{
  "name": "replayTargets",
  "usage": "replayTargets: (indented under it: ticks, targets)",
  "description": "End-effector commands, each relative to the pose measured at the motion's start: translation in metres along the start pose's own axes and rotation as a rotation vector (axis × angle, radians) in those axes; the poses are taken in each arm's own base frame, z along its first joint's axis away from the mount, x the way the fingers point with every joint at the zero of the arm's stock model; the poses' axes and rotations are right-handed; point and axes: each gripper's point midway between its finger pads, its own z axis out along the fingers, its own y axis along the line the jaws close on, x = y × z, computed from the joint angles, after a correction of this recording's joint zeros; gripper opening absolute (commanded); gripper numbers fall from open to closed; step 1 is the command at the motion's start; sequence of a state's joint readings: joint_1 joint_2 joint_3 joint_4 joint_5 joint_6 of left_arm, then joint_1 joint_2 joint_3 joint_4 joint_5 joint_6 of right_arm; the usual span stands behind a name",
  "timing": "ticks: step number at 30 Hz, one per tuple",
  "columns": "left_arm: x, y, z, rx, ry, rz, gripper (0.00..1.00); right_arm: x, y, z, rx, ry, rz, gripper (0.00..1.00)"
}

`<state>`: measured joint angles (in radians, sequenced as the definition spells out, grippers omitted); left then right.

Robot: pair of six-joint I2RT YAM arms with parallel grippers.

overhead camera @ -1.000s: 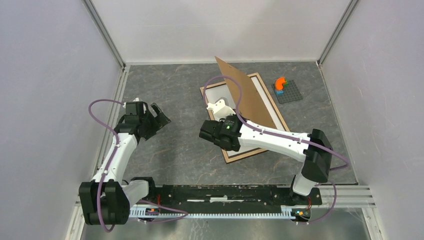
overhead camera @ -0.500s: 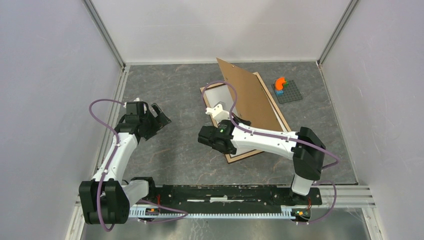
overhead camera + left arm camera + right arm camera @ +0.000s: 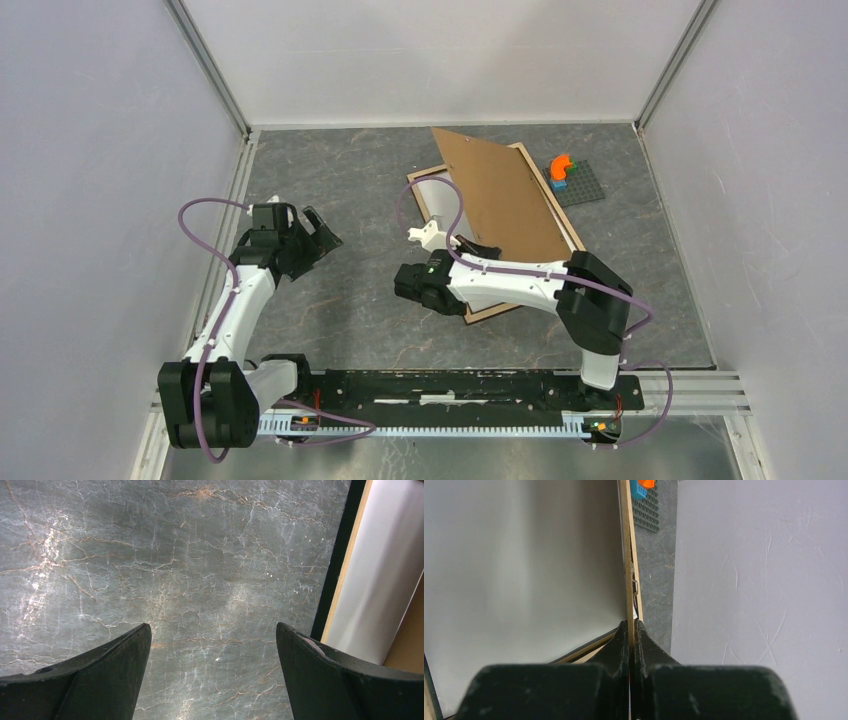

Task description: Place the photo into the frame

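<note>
The frame (image 3: 418, 176) lies flat at the table's back middle, thin light-wood rim up, with a pale grey-white surface (image 3: 436, 196) inside it. A plain brown backing panel (image 3: 505, 195) leans tilted over the frame's right part. My right gripper (image 3: 482, 248) is shut on the panel's near edge; in the right wrist view the fingers (image 3: 621, 645) pinch the thin board (image 3: 628, 570) edge-on. The photo is hidden. My left gripper (image 3: 318, 232) hangs open over bare table, left of the frame. Its wrist view shows wide-apart fingers (image 3: 100, 680) and the frame's black-sided rim (image 3: 340, 555).
A small grey studded plate (image 3: 580, 185) with an orange piece (image 3: 562, 167) sits right of the frame's far corner. Pale walls close in the table on the left, back and right. The right arm's body lies across the frame's near end.
The backing panel has tipped down flatter over the frame. The right arm has come down a little, still gripping it. The left arm has not moved.
</note>
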<state>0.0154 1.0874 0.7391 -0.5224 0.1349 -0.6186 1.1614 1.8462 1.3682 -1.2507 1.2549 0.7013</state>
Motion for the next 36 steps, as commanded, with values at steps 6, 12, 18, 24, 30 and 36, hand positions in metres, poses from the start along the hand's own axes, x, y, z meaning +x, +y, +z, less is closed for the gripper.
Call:
replayTargets:
  ticks: [6,12,18,24,30,36]
  targets:
    - [-0.001,-0.004,-0.001,0.035,-0.015,0.052,1.00,-0.009,0.010,0.006,-0.026,-0.066,-0.070,0.00]
    - [0.000,-0.004,-0.001,0.037,-0.013,0.054,1.00,-0.006,0.022,0.008,-0.051,-0.071,-0.143,0.08]
    - [0.002,-0.007,0.000,0.055,-0.002,0.063,1.00,0.001,0.031,0.010,-0.097,-0.077,-0.190,0.51]
    - [0.025,-0.035,0.002,0.206,0.110,0.135,1.00,0.017,0.047,0.011,-0.296,-0.103,-0.167,0.75]
    - [0.059,-0.072,0.013,0.280,0.208,0.131,0.99,0.027,0.057,0.018,-0.503,-0.118,-0.033,0.88]
    - [0.094,-0.114,0.028,0.260,0.295,0.051,0.97,0.023,0.073,0.006,-0.786,-0.204,0.137,0.98]
